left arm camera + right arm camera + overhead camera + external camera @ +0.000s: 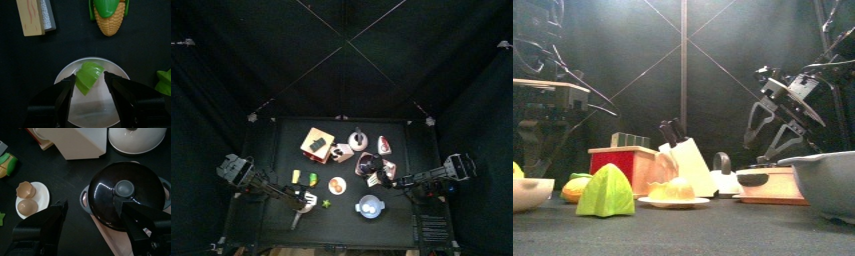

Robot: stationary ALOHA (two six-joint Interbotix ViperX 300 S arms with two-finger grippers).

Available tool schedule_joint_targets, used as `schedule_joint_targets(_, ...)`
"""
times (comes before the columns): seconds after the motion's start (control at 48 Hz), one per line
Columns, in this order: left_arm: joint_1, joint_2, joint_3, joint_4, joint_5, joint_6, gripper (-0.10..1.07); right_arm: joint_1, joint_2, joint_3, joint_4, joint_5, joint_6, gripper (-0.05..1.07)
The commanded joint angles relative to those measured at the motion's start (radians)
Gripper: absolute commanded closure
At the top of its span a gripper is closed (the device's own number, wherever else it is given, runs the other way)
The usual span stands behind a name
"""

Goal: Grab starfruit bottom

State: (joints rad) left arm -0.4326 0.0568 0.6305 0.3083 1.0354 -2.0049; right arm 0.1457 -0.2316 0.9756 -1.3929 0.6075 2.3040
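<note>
**Starfruit lying free at the bench front, left gripper spread above the dish beside it**

The starfruit (327, 204) is seen from above as a tiny yellowish-green shape near the front edge of the bench (342, 228), just beside a white dish (295, 203). From the front camera it (607, 192) is shown near and large: a lime-green body with lengthwise ridges that narrow to a blunt peak. It rests on the bench surface. In the left wrist view only a ridged green corner of it (164, 82) is caught, and the rest is cut off by the picture's edge. Its star-like outline can be made out from above, though it is small there.

The left gripper (89, 92) is held spread wide with a green piece between its jaws. It is hung over the white dish (67, 74), in which this oblong yellow-green piece (89, 77) is laid. The starfruit is left off to one side of the jaws, untouched. A toy corn cob (110, 17) and a wooden block (30, 17) are seen beyond the dish.

The right gripper (93, 225) is kept released above a black pot lid (127, 193). In the front view the white dish (529, 194) is cut off at the picture's edge.
</note>
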Motion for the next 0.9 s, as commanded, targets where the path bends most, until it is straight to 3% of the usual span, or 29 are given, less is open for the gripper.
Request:
schedule_joint_targets(0.0,0.003,-0.006,-0.006,-0.002,0.002,-0.002,0.13,-0.003,-0.008,-0.006,0.002,0.002,0.002,0.02)
schedule_joint_targets(0.333,0.003,-0.008,-0.003,-0.002,0.002,0.0,0.3,-0.003,-0.005,-0.008,0.011,0.002,0.003,0.02)
schedule_joint_targets(0.875,-0.043,-0.054,-0.04,0.031,0.017,0.006,0.31,-0.003,-0.003,-0.015,0.018,0.0,0.003,0.02)
